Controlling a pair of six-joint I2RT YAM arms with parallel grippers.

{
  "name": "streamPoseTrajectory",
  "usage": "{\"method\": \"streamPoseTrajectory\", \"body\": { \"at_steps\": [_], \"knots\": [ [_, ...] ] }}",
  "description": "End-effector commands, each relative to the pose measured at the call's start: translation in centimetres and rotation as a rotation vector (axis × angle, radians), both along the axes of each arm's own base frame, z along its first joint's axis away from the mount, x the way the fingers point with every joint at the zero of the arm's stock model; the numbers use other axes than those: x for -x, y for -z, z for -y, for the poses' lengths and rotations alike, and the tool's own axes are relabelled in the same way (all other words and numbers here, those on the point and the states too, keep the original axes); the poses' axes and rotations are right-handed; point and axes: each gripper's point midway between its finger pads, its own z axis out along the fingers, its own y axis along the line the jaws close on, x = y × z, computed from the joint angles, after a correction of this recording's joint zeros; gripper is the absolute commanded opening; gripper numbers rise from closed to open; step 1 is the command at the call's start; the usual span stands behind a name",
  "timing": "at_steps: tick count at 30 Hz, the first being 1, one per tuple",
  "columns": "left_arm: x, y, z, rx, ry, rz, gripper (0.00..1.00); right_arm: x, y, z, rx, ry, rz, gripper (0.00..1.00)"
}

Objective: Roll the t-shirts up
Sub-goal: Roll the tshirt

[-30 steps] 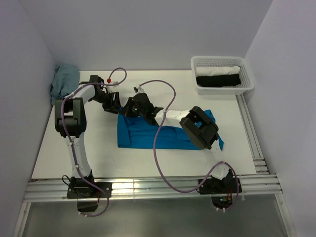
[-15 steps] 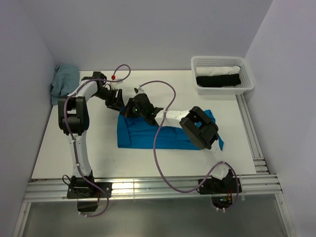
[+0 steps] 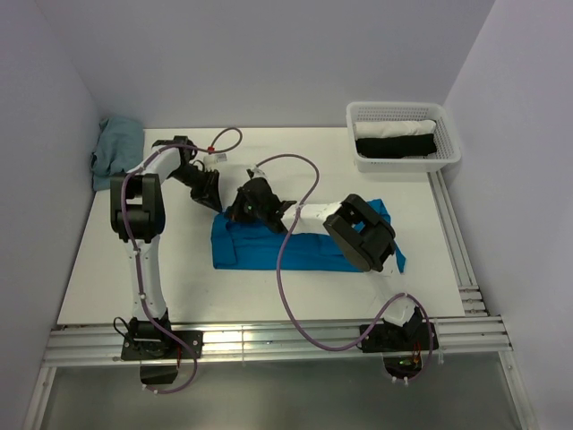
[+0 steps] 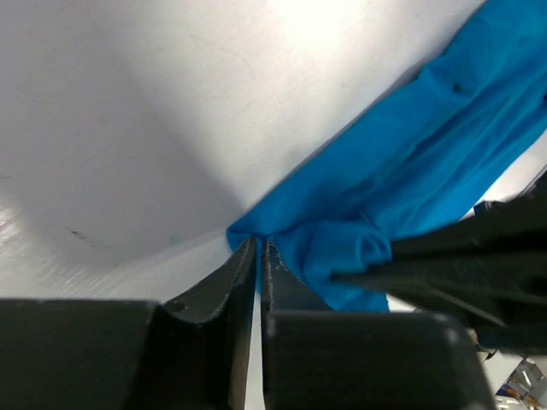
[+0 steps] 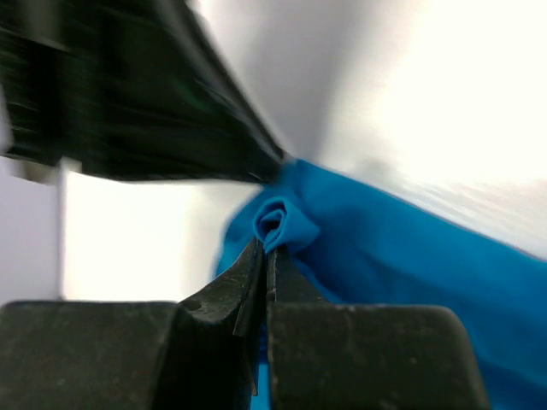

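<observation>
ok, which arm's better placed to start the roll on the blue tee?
Right, probably. The right gripper is shut on a small curl already formed at the far-left edge of the blue tee; the left gripper pinches only the corner tip.

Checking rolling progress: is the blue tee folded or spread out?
Folded: the blue tee lies as a long narrow band, one corner curled into a small roll.

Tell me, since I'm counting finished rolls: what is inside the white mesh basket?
The white mesh basket holds a white fabric roll at the back and a black fabric roll in front. Anything beneath them is covered.
</observation>
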Motion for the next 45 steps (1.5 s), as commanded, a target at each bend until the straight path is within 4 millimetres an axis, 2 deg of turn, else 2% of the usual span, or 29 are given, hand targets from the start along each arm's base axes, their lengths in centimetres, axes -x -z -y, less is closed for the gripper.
{"method": "streamPoseTrajectory", "body": {
  "at_steps": [1, 7, 8, 13, 14, 16, 17, 18, 20, 22, 26, 27, 32, 36, 40, 42, 43, 44, 45],
  "knots": [
    [-1.8, -2.3, -0.5, -0.027, -0.014, 0.093, 0.11, -0.5, -0.7, 1.2, 0.019, 0.056, 0.015, 0.0],
    [-2.4, -2.2, -0.8, -0.054, -0.034, 0.119, 0.04, -0.9, 0.0, 1.9, 0.049, 0.096, 0.01, 0.0],
    [-2.6, -2.3, -0.9, -0.062, -0.047, 0.125, 0.01, -1.0, 0.1, 2.0, 0.053, 0.104, 0.012, 0.0],
    [-3.0, -2.4, -1.3, -0.089, -0.078, 0.16, 0.01, -2.3, -0.5, 1.9, 0.071, 0.118, 0.048, 0.0],
    [-3.0, -2.5, -1.2, -0.082, -0.078, 0.169, 0.13, -2.4, -0.6, 1.8, 0.075, 0.114, 0.055, 0.0],
    [-2.6, -3.1, -1.2, -0.074, -0.079, 0.185, 0.19, -3.2, -0.7, 1.5, 0.072, 0.115, 0.062, 0.0],
    [-2.5, -3.3, -1.2, -0.071, -0.074, 0.196, 0.31, -3.3, -0.7, 1.4, 0.075, 0.111, 0.063, 0.0],
    [-1.9, -3.7, -1.2, -0.064, -0.071, 0.201, 0.36, -3.7, -0.4, 1.4, 0.09, 0.115, 0.054, 0.0],
    [-1.1, -4.3, -1.2, -0.024, -0.051, 0.199, 0.44, -3.8, -0.1, 1.6, 0.102, 0.122, 0.046, 0.0],
    [0.5, -4.7, -1.3, 0.004, -0.034, 0.179, 0.47, -3.7, 0.0, 1.7, 0.108, 0.121, 0.042, 0.01],
    [2.6, -4.5, -1.2, 0.054, 0.006, 0.158, 0.54, -3.5, 0.0, 2.1, 0.112, 0.135, 0.031, 0.1],
    [3.2, -3.9, -1.2, 0.055, 0.012, 0.136, 0.54, -3.4, 0.0, 2.2, 0.113, 0.136, 0.027, 0.16],
    [4.2, -2.1, -0.6, 0.08, 0.027, 0.089, 0.55, -2.7, -0.1, 2.8, 0.12, 0.151, -0.002, 0.26],
    [4.5, -0.9, 0.0, 0.09, 0.025, 0.068, 0.55, -1.8, 0.0, 3.4, 0.157, 0.161, -0.011, 0.43],
    [4.2, 0.0, 0.1, 0.058, -0.016, 0.061, 0.5, -1.2, -0.7, 4.9, 0.21, 0.222, -0.011, 0.47],
    [3.9, 0.4, -0.2, 0.014, -0.041, 0.078, 0.44, -0.7, -3.1, 6.0, 0.21, 0.274, 0.007, 0.47],
    [3.8, 0.5, -0.3, 0.0, -0.046, 0.089, 0.44, -0.1, -2.7, 6.1, 0.231, 0.266, -0.005, 0.48],
    [3.5, 0.2, -0.3, -0.008, -0.05, 0.109, 0.42, -0.2, -3.9, 6.6, 0.244, 0.3, 0.022, 0.48],
    [3.6, 0.3, -0.3, -0.015, -0.049, 0.113, 0.4, 0.8, -4.3, 6.4, 0.278, 0.293, 0.02, 0.49]
  ]
}}
